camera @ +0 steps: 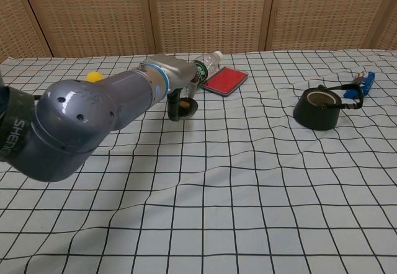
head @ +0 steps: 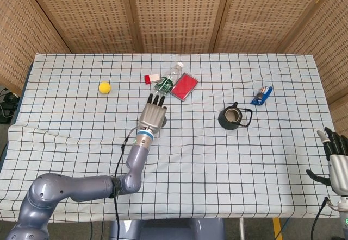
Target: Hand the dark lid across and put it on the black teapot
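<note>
Plastic bottle and red case lie beyond left robot hand.

Left arm grey-violet, rounded glossy links, blue ring at wrist, thin black cable along forearm, white lettering on the near link; left hand silver-backed with black fingers; right hand likewise silver and black.

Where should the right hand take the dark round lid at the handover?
Probably at the free rim of the dark round lid, the edge facing the black teapot. The left hand holds it from above on its near-left side, fingers curled down around it, so the right-facing rim is exposed. The right hand would likely come in level from the right, pinching across the thin edge.
</note>
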Controlling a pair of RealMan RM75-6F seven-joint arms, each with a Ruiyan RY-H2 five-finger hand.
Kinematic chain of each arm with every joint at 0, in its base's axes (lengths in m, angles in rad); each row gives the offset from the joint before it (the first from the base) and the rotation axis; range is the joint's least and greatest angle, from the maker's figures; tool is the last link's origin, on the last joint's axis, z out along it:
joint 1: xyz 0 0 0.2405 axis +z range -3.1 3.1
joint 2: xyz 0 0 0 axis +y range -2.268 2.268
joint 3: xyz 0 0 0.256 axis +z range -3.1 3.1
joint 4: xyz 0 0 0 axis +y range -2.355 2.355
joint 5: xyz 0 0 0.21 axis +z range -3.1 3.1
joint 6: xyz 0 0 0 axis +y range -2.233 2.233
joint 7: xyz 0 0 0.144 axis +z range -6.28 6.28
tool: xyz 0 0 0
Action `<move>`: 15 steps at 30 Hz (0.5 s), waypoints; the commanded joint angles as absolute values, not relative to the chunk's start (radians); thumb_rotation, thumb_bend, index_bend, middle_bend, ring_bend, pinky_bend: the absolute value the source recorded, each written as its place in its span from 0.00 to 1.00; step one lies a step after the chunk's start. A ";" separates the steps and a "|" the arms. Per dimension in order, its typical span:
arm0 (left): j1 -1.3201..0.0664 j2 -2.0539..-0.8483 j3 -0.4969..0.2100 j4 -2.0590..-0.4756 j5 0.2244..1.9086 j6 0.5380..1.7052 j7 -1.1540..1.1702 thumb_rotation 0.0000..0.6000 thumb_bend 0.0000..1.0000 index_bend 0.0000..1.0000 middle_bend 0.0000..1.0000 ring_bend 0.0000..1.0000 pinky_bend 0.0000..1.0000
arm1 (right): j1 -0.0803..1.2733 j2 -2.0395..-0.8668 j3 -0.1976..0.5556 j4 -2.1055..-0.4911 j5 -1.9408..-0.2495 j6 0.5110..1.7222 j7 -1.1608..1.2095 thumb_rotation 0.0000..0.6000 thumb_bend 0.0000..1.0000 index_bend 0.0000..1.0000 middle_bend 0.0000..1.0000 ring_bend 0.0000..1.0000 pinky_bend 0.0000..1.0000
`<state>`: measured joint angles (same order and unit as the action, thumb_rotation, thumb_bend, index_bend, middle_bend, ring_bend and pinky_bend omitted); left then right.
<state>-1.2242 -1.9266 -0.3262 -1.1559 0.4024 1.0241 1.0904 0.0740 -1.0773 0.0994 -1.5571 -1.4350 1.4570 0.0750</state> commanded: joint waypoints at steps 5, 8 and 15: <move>-1.232 -1.959 -0.319 -1.109 0.399 1.012 1.093 1.00 0.14 0.28 0.00 0.00 0.00 | 0.076 -1.076 0.098 -1.556 -1.429 1.446 0.073 1.00 0.16 0.01 0.00 0.00 0.00; -1.216 -1.939 -0.317 -1.136 0.404 1.020 1.084 1.00 0.06 0.20 0.00 0.00 0.00 | 0.077 -1.076 0.098 -1.559 -1.425 1.442 0.067 1.00 0.16 0.01 0.00 0.00 0.00; -1.126 -1.837 -0.273 -1.304 0.571 1.117 0.963 1.00 0.07 0.15 0.00 0.00 0.00 | 0.075 -1.082 0.098 -1.568 -1.419 1.447 0.034 1.00 0.16 0.01 0.00 0.00 0.00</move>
